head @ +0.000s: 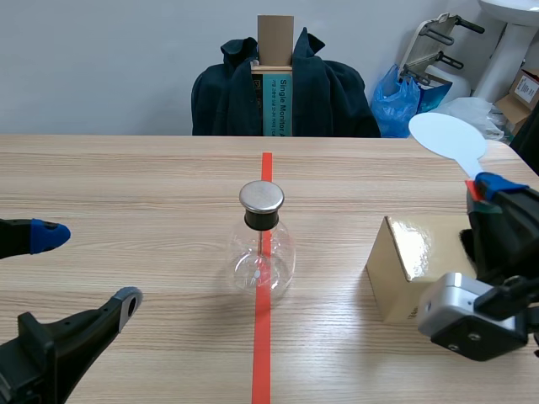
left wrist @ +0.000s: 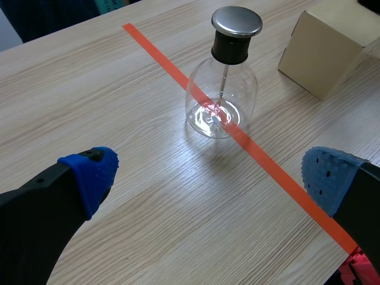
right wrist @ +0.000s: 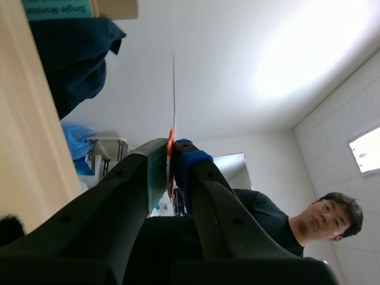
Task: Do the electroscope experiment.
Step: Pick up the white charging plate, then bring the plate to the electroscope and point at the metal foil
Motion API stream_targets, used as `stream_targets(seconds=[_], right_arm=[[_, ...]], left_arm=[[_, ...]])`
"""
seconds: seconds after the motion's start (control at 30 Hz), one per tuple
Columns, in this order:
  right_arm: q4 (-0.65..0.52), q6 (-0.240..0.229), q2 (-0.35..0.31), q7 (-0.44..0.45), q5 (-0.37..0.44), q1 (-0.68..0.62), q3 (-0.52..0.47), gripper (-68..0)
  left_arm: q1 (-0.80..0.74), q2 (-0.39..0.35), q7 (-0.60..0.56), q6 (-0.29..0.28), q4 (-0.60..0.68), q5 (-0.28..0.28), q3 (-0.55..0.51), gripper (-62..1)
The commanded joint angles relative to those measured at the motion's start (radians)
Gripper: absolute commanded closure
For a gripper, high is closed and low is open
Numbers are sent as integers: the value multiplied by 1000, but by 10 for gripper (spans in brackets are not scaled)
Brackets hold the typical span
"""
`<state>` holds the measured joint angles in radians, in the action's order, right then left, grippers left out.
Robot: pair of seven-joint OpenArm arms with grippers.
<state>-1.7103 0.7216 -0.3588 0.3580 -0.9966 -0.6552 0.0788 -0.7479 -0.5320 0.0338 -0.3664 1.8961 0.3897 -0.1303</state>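
Observation:
A clear glass flask electroscope (head: 263, 252) with a metal cap (head: 261, 197) stands on the red tape line at the table's middle; in the left wrist view the electroscope (left wrist: 221, 98) is ahead of my open left gripper (left wrist: 208, 178), fingers wide apart and nothing between them. My left gripper (head: 80, 265) sits low at the table's left. My right gripper (head: 490, 187) at the right is raised and tilted up, shut on the red handle of a pale blue paddle (head: 449, 137). In the right wrist view the paddle (right wrist: 174, 107) shows edge-on between the fingers of that gripper (right wrist: 171, 161).
A tan cardboard box (head: 413, 265) sits on the table right of the flask, beside my right arm. Behind the table's far edge stands a chair draped with a dark jacket (head: 282, 88). A person (right wrist: 285, 228) shows in the right wrist view.

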Motion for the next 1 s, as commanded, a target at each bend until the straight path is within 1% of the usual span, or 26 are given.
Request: stream_targets(seconds=[0.0, 0.03, 0.07, 0.13, 0.17, 0.27, 0.4, 0.43, 0.53, 0.67, 0.77, 0.87, 0.97], right_arm=[[-40, 61, -24, 0, 33, 8, -8, -7], [-69, 61, -34, -1, 60, 6, -8, -7], [-98, 61, -43, -1, 88, 7, -9, -7], [-151, 61, -61, -4, 112, 7, -21, -7], [-178, 61, -69, -5, 116, 7, -29, -7], [-227, 61, -68, -4, 118, 7, -48, -7], [-267, 61, -68, 0, 118, 9, -68, -7], [-275, 61, -68, 0, 119, 10, -73, -7], [-302, 61, -68, -1, 125, 10, -91, -7], [-337, 61, -69, -2, 161, 10, -115, -7], [-353, 61, -64, -5, 182, 10, -134, -7], [-358, 61, -65, -4, 182, 10, -149, -7], [-358, 61, -64, -5, 182, 10, -167, -7]], left_arm=[[3, 8, -14, 6, 25, 6, 6, -623], [3, 8, -9, 6, 25, 5, 6, -623], [3, 7, 1, 6, 25, 1, 6, -591], [2, 7, 21, 6, 25, -10, 6, -475], [0, 7, 27, 6, 25, -17, 6, -404], [-6, -5, 55, 6, 25, -17, 6, -232], [-9, -32, 76, 6, 25, -38, 4, -55], [-10, -42, 72, 6, 25, -42, 4, -29], [-29, -79, 44, 8, 24, -42, 4, -30], [-36, -131, -45, 17, -10, -43, 5, -30], [-33, -173, -148, 17, -71, -42, 5, -30], [-18, -213, -256, 16, -153, -37, 7, -30], [39, -234, -322, 13, -252, -5, 27, -30]])
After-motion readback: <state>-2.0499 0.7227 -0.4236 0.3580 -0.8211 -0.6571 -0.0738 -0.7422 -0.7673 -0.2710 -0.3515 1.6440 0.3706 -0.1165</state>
